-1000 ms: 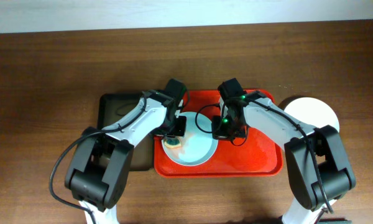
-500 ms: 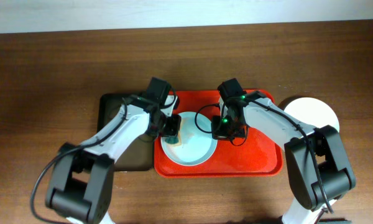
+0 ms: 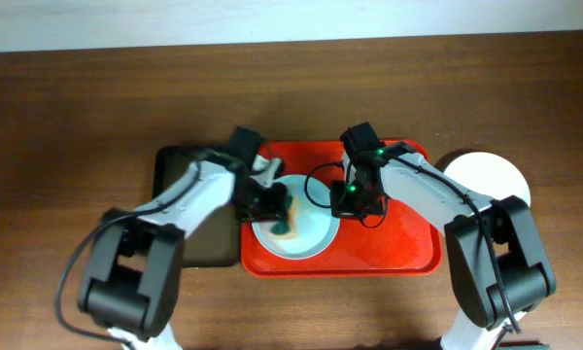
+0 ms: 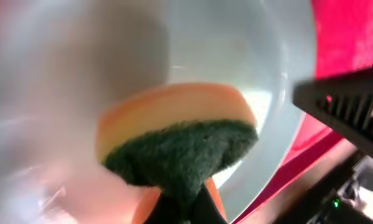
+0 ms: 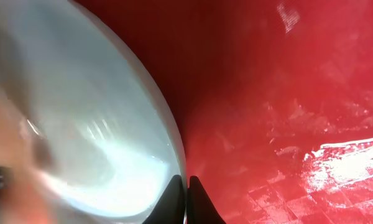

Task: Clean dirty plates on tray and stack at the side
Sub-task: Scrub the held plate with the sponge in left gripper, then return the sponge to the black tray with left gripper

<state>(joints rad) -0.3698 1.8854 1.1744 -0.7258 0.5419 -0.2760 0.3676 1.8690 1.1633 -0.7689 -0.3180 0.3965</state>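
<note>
A pale mint plate lies on the red tray. My left gripper is shut on a yellow and green sponge and presses it onto the plate's left part; the sponge fills the left wrist view with the plate behind it. My right gripper is shut on the plate's right rim; in the right wrist view its fingertips pinch the rim of the plate over the tray. A white plate lies on the table right of the tray.
A dark green-black tray lies left of the red tray, under my left arm. The wooden table spreads all round. A pale wall edge runs along the far side.
My left gripper has moved the sponge rightward and slightly nearer over the plate. The right gripper and the plate have stayed in place.
</note>
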